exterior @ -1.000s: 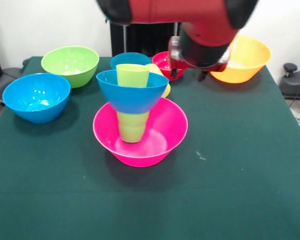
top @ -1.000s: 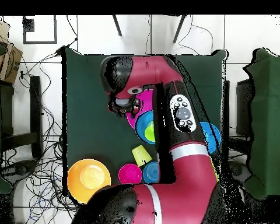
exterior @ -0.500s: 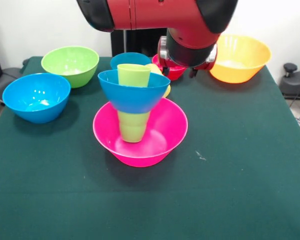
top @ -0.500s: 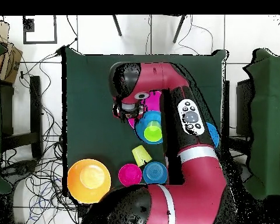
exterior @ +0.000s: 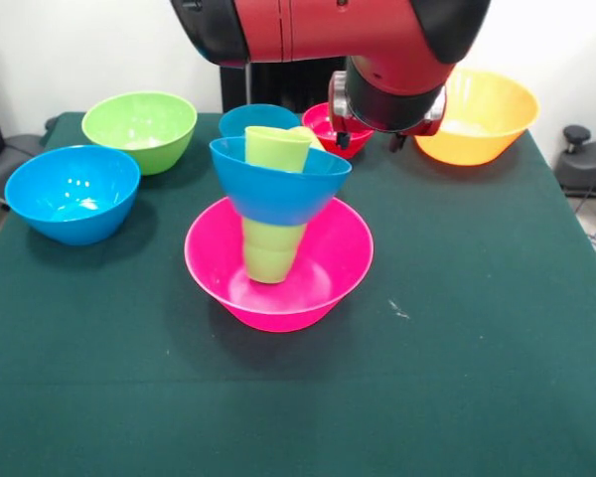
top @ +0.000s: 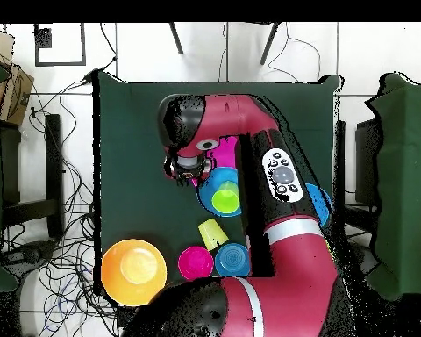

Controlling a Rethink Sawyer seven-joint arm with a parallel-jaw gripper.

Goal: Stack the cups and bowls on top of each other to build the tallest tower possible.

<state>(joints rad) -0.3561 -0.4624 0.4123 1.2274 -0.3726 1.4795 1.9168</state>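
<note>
The tower stands mid-table: a wide pink bowl holds a green cup, which bears a blue bowl with another green cup in it. The upper part leans a little to the right. From above, the top cup sits in the blue bowl over the pink bowl. My gripper hangs to the right of the tower, its tips apart and empty. It also shows in the overhead view, beside the pink bowl.
A green bowl and a blue bowl stand at the left. A small blue bowl, a small red bowl and a yellow cup stand behind the tower. An orange bowl is at the far right.
The tower's blue bowl and top cup have shifted and tilted to the right. The gripper swung slightly left, then back right, staying to the right of the tower.
</note>
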